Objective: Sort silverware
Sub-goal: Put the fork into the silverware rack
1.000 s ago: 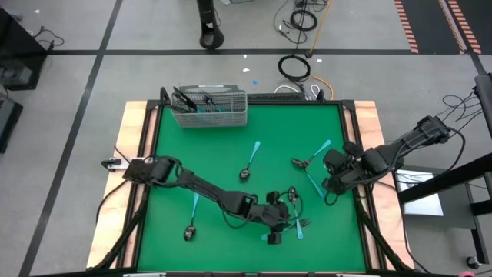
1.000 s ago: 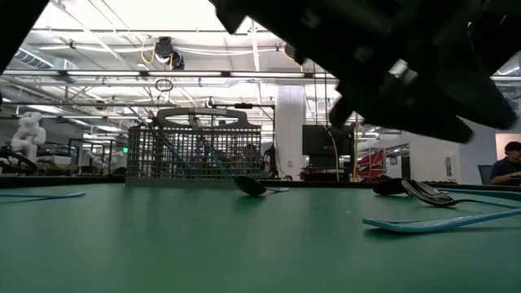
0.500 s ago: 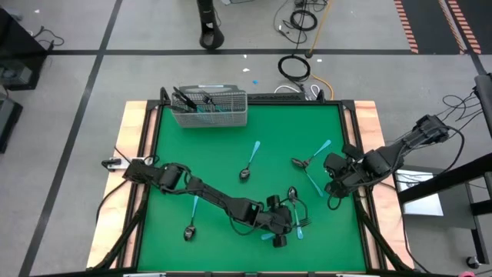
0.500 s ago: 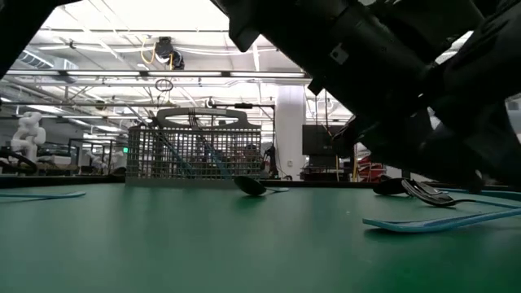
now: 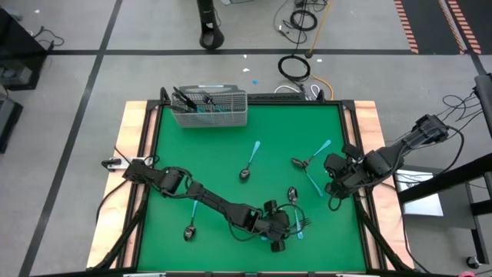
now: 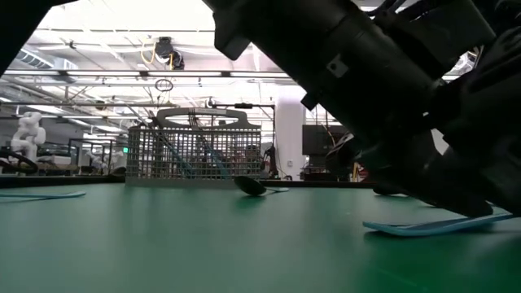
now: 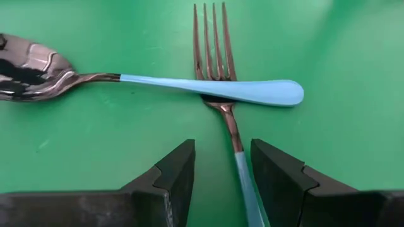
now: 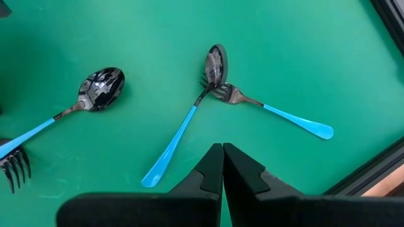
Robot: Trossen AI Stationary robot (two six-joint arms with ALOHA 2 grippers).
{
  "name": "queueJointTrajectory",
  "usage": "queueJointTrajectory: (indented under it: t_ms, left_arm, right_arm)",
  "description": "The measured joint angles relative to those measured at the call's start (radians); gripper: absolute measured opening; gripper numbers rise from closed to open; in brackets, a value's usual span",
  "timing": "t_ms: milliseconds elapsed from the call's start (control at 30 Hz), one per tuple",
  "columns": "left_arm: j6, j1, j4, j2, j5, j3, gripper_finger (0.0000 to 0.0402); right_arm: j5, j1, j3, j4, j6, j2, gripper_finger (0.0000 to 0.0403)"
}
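Left gripper (image 7: 222, 176) spread, straddling the fork (image 7: 218, 75) under a spoon (image 7: 126, 79); open mat beside. Right gripper (image 8: 222, 165) clenched, empty.

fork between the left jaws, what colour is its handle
Light blue, on the dark metal fork; clearest in the left wrist view.

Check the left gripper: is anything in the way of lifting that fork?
Yes. The left gripper is open astride the fork handle, but a spoon lies across the fork's neck, its blue handle on top, and would likely be disturbed.
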Motion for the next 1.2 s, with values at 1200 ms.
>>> queueJointTrajectory:
  t_ms: [1200]
  left_arm:
    - [0.304, 0.09, -1.083, -0.038, 0.208, 0.454, 0.0008]
  right_arm:
    - [-0.007, 0.0, 0.0, 0.036, 0.016, 0.0, 0.0]
